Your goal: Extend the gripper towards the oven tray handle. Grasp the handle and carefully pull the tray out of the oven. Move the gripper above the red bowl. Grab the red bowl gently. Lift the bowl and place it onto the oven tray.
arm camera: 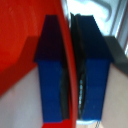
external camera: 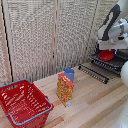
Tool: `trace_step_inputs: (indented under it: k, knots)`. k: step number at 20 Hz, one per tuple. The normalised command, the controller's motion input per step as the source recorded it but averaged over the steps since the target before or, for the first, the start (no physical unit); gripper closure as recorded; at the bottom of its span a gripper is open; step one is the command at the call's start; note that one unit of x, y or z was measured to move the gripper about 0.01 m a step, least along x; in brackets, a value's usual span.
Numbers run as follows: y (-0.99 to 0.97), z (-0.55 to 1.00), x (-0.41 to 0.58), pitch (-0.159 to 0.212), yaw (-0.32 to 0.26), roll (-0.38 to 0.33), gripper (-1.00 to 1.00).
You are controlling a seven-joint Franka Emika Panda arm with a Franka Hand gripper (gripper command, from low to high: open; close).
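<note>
In the exterior view my gripper [external camera: 109,49] hangs from the white arm at the right and is shut on the red bowl [external camera: 106,55]. The bowl sits low over the dark tray [external camera: 113,64], which sticks out of the black oven [external camera: 120,60]. I cannot tell whether the bowl touches the tray. In the wrist view the gripper [arm camera: 70,75] has its blue pads [arm camera: 50,75] clamped on the rim of the red bowl [arm camera: 20,40], one pad inside and one outside. Grey metal bars of the tray [arm camera: 112,15] show beyond it. The tray handle is not distinguishable.
The oven's drop-down door [external camera: 94,71] lies open towards the table middle. A blue cup [external camera: 69,74] and a colourful box [external camera: 64,89] stand mid-table. A big red mesh basket [external camera: 22,102] with a blue rim sits at the exterior view's left. A slatted screen [external camera: 50,35] stands behind.
</note>
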Motion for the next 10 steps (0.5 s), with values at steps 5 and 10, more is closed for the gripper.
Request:
trace_step_inputs:
  k: [5, 10]
  knots:
    - [0.05, 0.07, 0.0, 0.0, -0.045, -0.003, -1.0]
    - [0.25, 0.25, -0.01, 0.0, -0.08, -0.055, -1.0]
